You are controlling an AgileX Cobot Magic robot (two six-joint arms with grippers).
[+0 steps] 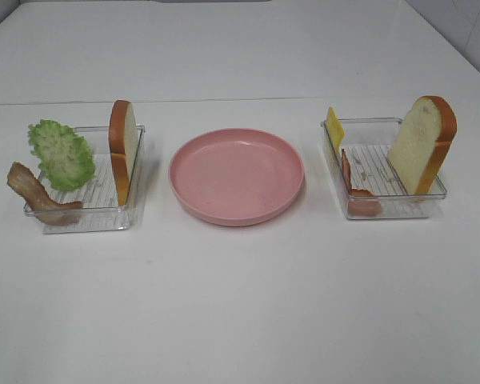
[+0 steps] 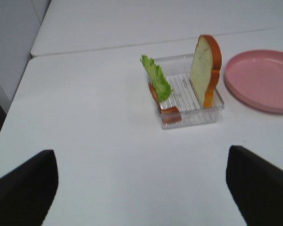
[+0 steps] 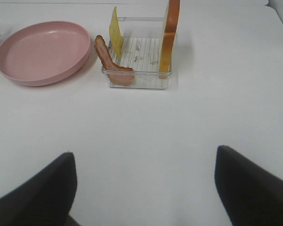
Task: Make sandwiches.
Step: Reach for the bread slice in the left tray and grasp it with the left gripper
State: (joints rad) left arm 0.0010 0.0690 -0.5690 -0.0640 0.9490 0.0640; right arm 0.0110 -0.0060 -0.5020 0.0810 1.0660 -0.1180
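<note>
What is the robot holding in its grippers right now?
Nothing. The left gripper and the right gripper are both open and empty above the white table.

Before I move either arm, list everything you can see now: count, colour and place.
bread slices: two, white with orange-brown crust; one on edge in the left tray, one leaning in the right tray
lettuce leaf: one, green, left tray
bacon strips: two, brown; one over the left tray's front corner, one in the right tray
cheese slice: one, yellow, right tray's back corner
trays: two, clear, either side of the plate
plate: one, pink, centre, bare
table: one, white
left gripper: black, open, holding nothing
right gripper: black, open, holding nothing
</note>
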